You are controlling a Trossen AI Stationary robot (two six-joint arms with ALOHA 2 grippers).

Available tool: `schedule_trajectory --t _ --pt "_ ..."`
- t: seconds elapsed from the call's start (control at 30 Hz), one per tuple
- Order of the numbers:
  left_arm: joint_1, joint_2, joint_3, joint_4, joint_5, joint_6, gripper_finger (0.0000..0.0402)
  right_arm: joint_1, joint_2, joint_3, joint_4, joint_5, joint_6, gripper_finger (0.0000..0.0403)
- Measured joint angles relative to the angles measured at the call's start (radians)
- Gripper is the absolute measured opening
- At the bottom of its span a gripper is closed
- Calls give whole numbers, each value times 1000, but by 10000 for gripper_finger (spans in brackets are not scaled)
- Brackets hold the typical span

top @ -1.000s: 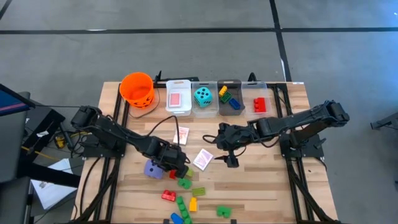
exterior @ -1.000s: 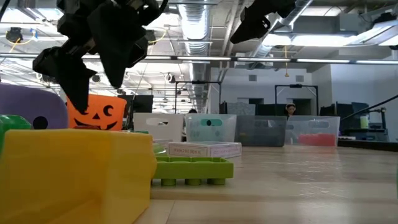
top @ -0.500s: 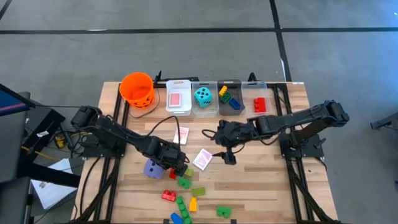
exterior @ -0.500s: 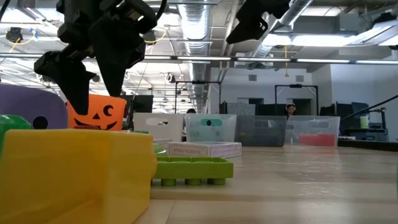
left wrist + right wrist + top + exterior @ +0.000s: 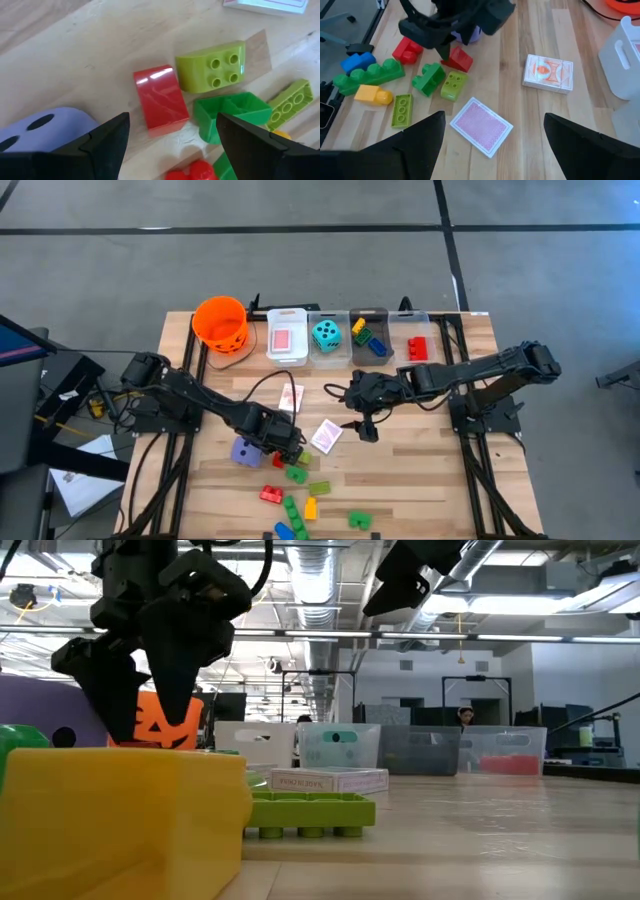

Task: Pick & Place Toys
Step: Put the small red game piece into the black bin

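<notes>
The left gripper [image 5: 287, 452] hung low over the desk [image 5: 420, 480] in the lower middle of the high view, its fingers [image 5: 107, 140] spread wide and holding nothing. In the left wrist view a red brick [image 5: 160, 99] lay on the wood in the gap ahead of the two fingertips, apart from both. The purple die [image 5: 42, 127] sat just beside one finger; a lime brick [image 5: 214, 65] and a green brick [image 5: 232, 114] lay just beyond the red one, the green brick nearer the other finger. In the high view the purple die [image 5: 246, 451] showed at the left of the gripper and more loose bricks [image 5: 300, 505] were scattered below it toward the bottom edge.

The right gripper [image 5: 365, 428] hovered above the desk right of centre in the high view, fingers [image 5: 412, 140] open wide and empty. A pink-backed card [image 5: 481, 126] lay flat between and ahead of those fingers, touching neither; in the high view the card [image 5: 326, 436] sat just left of the gripper. A card box [image 5: 548, 74] lay farther off, near the white bin [image 5: 625, 55].

Along the top edge of the desk stood an orange bucket [image 5: 220, 323] and a row of bins [image 5: 288, 337], holding in turn a card, the teal die [image 5: 326, 334], mixed bricks and a red brick.
</notes>
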Motion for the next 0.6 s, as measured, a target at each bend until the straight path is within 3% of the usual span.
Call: schedule_trajectory --t 0.4,0.6 --pt "1 65 4 54 72 -12 289 1 0 0 -7 0 23 331" --pt "0 65 3 56 72 -16 265 2 0 0 -12 0 24 331"
